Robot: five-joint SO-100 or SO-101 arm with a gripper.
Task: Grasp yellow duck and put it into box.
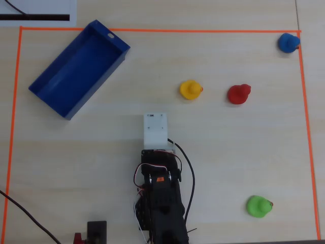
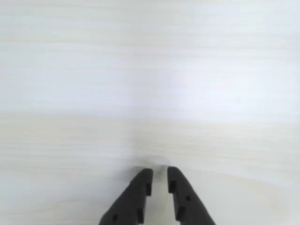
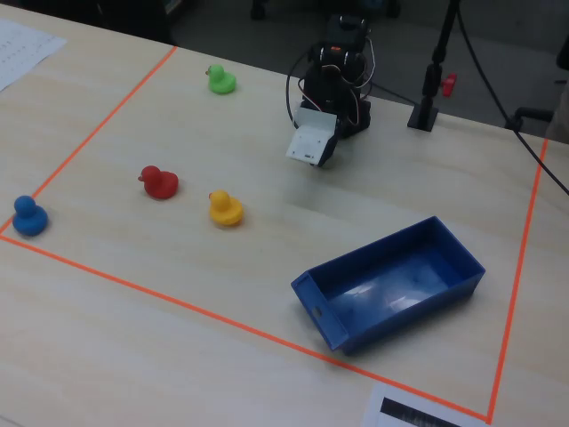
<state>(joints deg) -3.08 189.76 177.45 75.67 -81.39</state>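
Note:
The yellow duck (image 1: 190, 90) (image 3: 225, 208) stands on the pale wooden table, upright and alone. The blue box (image 1: 76, 71) (image 3: 391, 285) lies open-topped and empty, at the upper left in the overhead view. My gripper (image 2: 159, 171) points at bare table, its two black fingers almost together with only a thin slit and nothing between them. From above, the white wrist camera housing (image 1: 155, 129) covers the gripper; it sits below and left of the yellow duck, well apart from it. The wrist view shows neither the duck nor the box.
A red duck (image 1: 238, 94) stands right of the yellow one, a blue duck (image 1: 288, 42) in the top right corner, and a green duck (image 1: 259, 206) at the lower right. Orange tape (image 1: 162, 30) frames the work area. A small black stand (image 1: 96, 230) sits beside the arm base.

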